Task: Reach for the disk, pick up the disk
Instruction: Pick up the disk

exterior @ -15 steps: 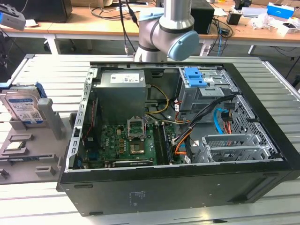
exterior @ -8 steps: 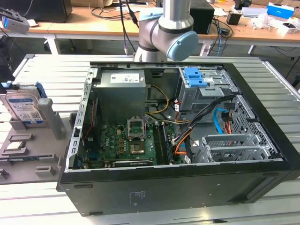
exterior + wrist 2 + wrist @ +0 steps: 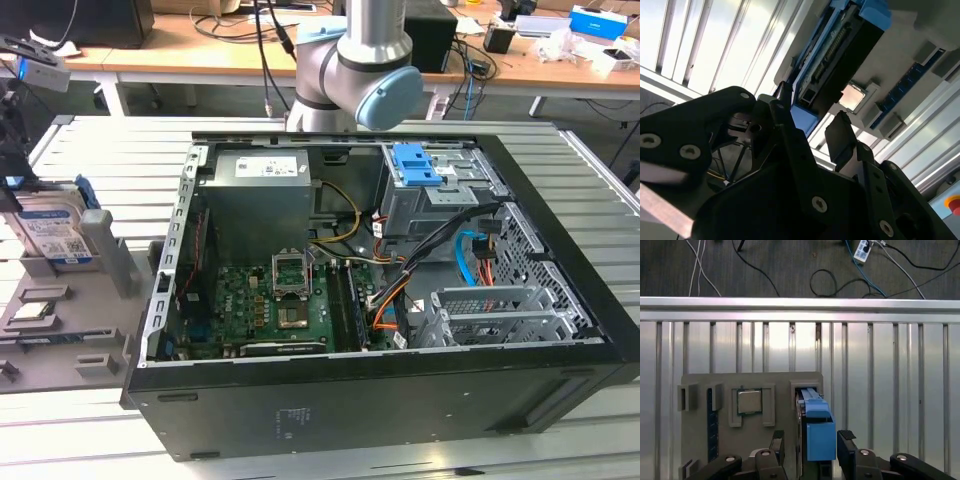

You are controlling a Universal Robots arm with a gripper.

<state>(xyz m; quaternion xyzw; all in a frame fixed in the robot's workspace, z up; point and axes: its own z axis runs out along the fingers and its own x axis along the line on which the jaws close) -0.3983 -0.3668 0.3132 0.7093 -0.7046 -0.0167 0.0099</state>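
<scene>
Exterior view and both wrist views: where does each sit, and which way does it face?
Exterior view: off the arm, looking down into the open computer case; arm's joint behind, disk at the exterior view's left.
First wrist view: on the wrist, looking down past the tool onto the disk's edge.
Second wrist view: on the wrist, looking slantwise past the tool at the disk.
Shared: both wrist views show the open tool astride the disk.
</scene>
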